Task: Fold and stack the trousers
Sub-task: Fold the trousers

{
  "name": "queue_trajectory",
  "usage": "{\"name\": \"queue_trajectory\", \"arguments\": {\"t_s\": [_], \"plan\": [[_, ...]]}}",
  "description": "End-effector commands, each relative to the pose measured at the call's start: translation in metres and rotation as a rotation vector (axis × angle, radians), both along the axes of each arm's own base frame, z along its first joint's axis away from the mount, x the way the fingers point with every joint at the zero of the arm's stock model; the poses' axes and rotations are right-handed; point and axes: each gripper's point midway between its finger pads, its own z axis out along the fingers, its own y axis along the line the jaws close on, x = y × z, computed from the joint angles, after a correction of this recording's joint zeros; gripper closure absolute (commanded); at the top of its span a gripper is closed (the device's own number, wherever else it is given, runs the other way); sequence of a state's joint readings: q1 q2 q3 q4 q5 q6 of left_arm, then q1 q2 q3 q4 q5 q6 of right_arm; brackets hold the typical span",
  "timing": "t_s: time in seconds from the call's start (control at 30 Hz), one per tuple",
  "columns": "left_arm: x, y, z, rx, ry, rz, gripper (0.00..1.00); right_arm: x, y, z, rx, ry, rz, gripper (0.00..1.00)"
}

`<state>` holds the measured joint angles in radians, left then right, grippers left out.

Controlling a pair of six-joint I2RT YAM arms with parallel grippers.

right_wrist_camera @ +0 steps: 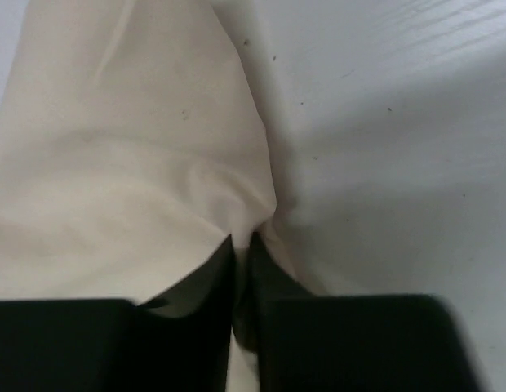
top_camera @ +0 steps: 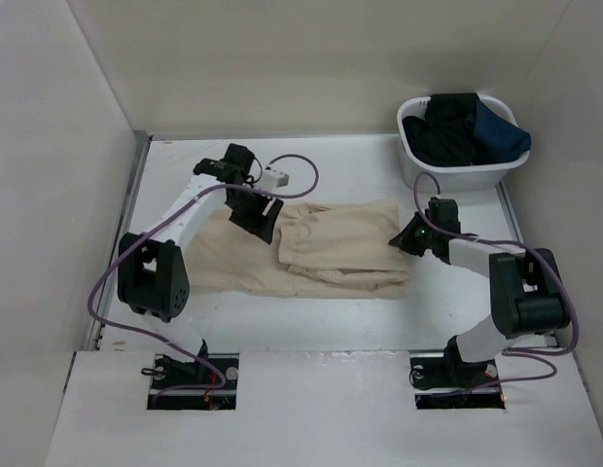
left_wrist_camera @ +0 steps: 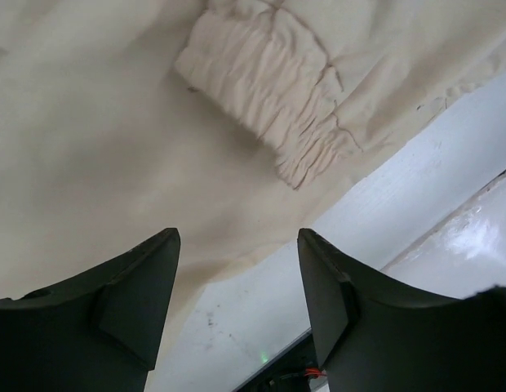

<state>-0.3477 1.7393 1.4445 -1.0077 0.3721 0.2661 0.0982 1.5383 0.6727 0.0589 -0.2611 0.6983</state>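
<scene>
1. the white table (top_camera: 457, 321) carries everything.
2. the trousers (top_camera: 331, 248) lie flat and crumpled at the middle of the table, between the two arms, partly folded over themselves, with the gathered waistband (left_wrist_camera: 261, 98) near the left arm.
3. a white basket (top_camera: 457, 180) stands at the far right corner, just behind the trousers' far right corner, holding dark garments (top_camera: 457, 126).
4. the left gripper (left_wrist_camera: 237, 245) hovers over the cloth's edge, fingers spread, holding nothing.
5. the right gripper (right_wrist_camera: 242, 241) pinches the trousers' right edge, fingers nearly together.
</scene>
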Motion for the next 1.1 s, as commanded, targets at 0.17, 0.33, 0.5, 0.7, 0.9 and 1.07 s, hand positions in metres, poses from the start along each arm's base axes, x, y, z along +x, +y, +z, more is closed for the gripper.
{"name": "queue_trajectory", "arguments": {"t_s": [0.17,0.33,0.5,0.7,0.9,1.07], "plan": [[0.036,0.116,0.027,0.127,-0.136,0.245,0.4,-0.004,-0.022,0.042,0.013,-0.08,-0.036,1.0],[0.048,0.148,0.009,0.202,-0.141,0.324,0.4,-0.016,-0.078,0.116,-0.173,-0.197,-0.1,1.0],[0.059,0.119,-0.003,0.185,-0.144,0.268,0.39,-0.027,-0.098,0.178,-0.356,-0.237,-0.04,1.0],[0.073,0.084,-0.021,0.175,-0.135,0.201,0.39,-0.025,-0.019,0.216,-0.409,-0.266,0.15,1.0],[0.081,0.083,-0.052,0.185,-0.083,0.218,0.39,-0.027,0.127,0.232,-0.408,-0.285,0.397,1.0],[0.084,0.098,-0.079,0.194,-0.043,0.258,0.4,-0.021,0.231,0.239,-0.38,-0.348,0.54,1.0]]}}
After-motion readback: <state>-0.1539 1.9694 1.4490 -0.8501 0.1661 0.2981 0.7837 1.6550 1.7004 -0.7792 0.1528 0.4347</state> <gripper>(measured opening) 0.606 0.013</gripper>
